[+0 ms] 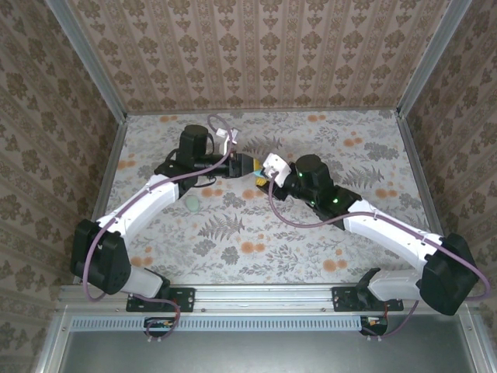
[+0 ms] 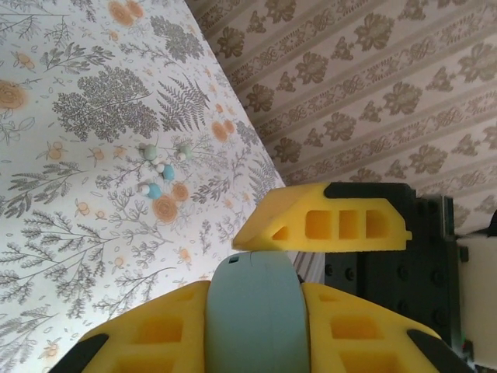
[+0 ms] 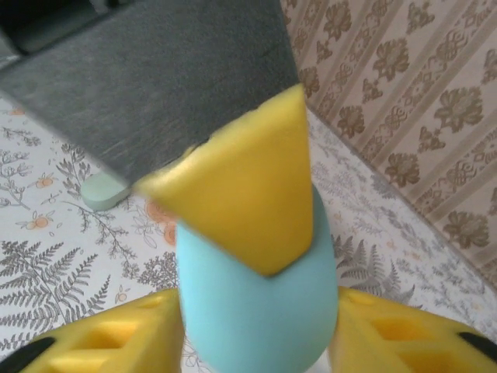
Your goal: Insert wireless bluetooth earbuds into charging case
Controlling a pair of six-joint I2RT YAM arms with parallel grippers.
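Observation:
The teal charging case [image 2: 252, 326] stands upright between my left gripper's [image 2: 252, 291] yellow fingers, which press on both its sides. The same case [image 3: 256, 334] also sits between my right gripper's [image 3: 256, 299] fingers, with thin pale slivers beside it, so those jaws look slightly apart from it. Both grippers meet above mid-table, left [image 1: 247, 165] and right [image 1: 262, 177]. A paler green oval half [image 1: 192, 203] lies flat on the table [image 1: 233, 241]. Tiny whitish earbuds [image 2: 145, 189] lie on the cloth among small teal bits.
The right gripper's yellow finger [image 2: 326, 221] crosses just above the case top in the left wrist view. Patterned walls [image 1: 256, 47] close in the back and sides. The pale green half [image 3: 105, 190] lies left of the right gripper.

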